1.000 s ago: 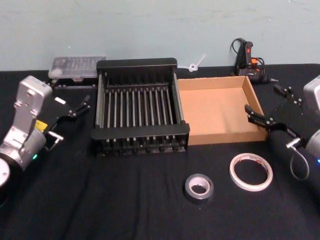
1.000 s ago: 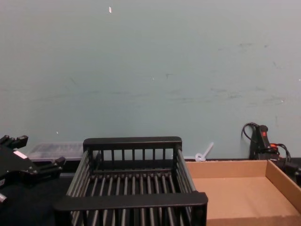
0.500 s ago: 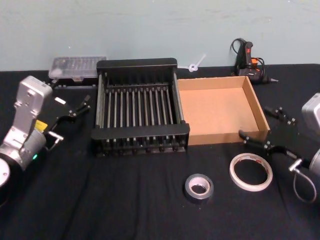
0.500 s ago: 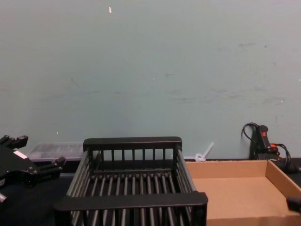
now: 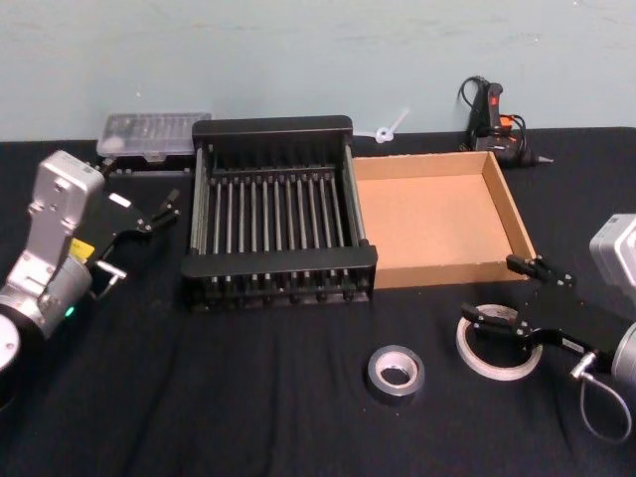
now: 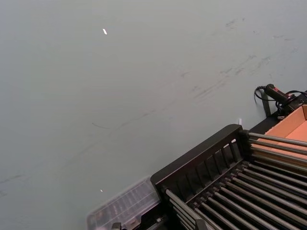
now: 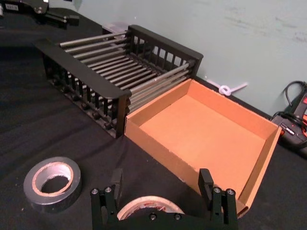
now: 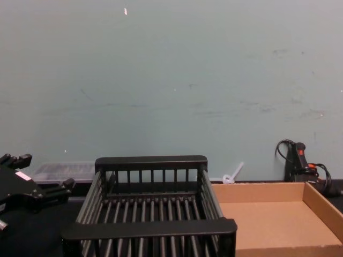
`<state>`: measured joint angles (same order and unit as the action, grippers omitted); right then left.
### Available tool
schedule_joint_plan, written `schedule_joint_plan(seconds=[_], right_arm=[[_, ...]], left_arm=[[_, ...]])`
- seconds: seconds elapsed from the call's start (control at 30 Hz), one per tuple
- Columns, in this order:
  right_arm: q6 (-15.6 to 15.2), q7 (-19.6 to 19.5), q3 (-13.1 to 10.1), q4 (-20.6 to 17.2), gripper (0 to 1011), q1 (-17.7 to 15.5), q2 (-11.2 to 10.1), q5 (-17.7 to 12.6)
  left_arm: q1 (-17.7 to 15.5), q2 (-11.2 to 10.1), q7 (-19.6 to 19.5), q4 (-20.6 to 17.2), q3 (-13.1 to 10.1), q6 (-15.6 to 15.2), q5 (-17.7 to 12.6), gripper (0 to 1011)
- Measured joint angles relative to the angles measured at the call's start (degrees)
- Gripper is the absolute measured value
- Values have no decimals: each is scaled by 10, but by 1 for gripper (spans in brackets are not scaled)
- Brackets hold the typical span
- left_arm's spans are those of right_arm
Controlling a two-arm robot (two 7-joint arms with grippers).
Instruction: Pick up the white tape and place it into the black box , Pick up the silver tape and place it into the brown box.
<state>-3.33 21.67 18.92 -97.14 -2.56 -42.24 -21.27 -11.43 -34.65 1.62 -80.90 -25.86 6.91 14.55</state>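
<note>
Left gripper (image 5: 159,214): parked at table's left edge, beside the crate; fingers fully parted, nothing between them; idle, out of the working lane.
Black slatted plastic crate (image 5: 204,268): centre-left on black cloth, empty; destination for white roll.
Grey-silver thick-walled tape roll (image 5: 396,371): flat on cloth, in front of the gap between crate and cardboard box, near the white roll but apart from it; untouched.
Shallow brown cardboard box (image 5: 442,274): touching crate's right side, floor bare; destination for silver roll.
White ring-shaped tape roll (image 5: 479,358): flat on cloth, just in front of cardboard box's near wall.
Right gripper (image 5: 517,293): low over white roll, jaws spread wide, nothing held.
Roll vs jaws: wrist view puts white roll (image 7: 148,205) below and between the two fingers (image 7: 116,184); contact not seen.
Judgement: pose suits a straddling grasp; further descent likely needed before closing.
</note>
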Motion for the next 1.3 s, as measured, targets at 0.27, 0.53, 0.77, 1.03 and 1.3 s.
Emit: schedule_joint_plan(seconds=[0.27, 0.53, 0.77, 1.03, 1.3], right_arm=[[-28, -10, -13, -21, 1000, -24, -1, 13], [-62, -3, -24, -38, 1000, -46, -7, 12], [-86, 8, -33, -52, 1000, -65, -4, 8], [-114, 11, -41, -62, 1000, -78, 3, 4], [-133, 22, -38, -52, 1000, -70, 8, 6]], left_arm=[[0, 0, 0, 0, 0, 0, 0, 1001], [0, 0, 0, 0, 0, 0, 0, 1001], [0, 0, 0, 0, 0, 0, 0, 1001], [0, 0, 0, 0, 0, 0, 0, 1001], [0, 0, 0, 0, 0, 0, 0, 1001]])
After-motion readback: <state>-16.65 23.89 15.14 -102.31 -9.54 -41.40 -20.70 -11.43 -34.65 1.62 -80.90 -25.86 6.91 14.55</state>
